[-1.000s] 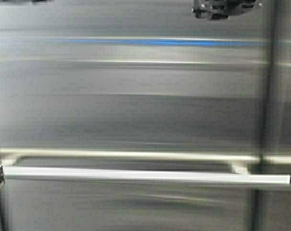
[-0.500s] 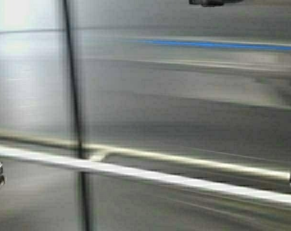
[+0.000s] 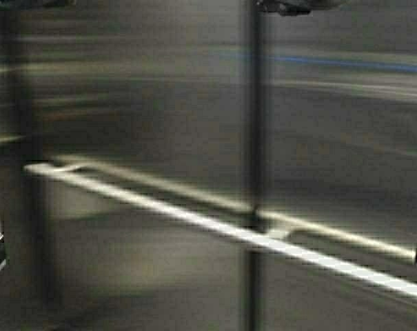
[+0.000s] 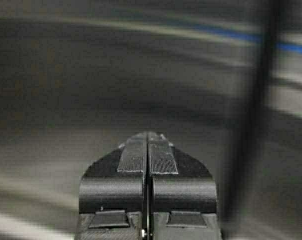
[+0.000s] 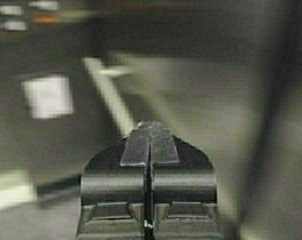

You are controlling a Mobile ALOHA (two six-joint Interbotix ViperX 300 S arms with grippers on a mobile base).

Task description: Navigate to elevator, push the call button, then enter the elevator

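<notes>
Elevator (image 3: 139,124): brushed steel wall panels fill the high view from edge to edge, blurred and streaked with reflections. A dark vertical seam (image 3: 253,165) divides the panels right of the view's centre, and a second dark vertical band stands near the left edge. A pale handrail (image 3: 215,226) runs across the panels, crossing the seam and sloping down toward the right; its left end sits well left of the seam, its right end leaves the view. Right of the seam, a thin blue streak (image 3: 346,64) lies high on the steel, above the handrail. Blurred buttons, one lit orange, show at the top left of the right wrist view.

Left gripper (image 4: 148,150): in the left wrist view the jaws are pressed together with nothing between them, pointing at the steel wall; the seam shows there as a dark vertical band crossed by the blue streak. In the high view only a small part of this arm appears at the left edge, below the handrail's left end.

Right gripper (image 5: 150,142): jaws likewise closed and empty, facing a panel with the handrail and a pale square patch (image 5: 47,96) beside it. A part of this arm shows at the high view's right edge, just above the handrail.
</notes>
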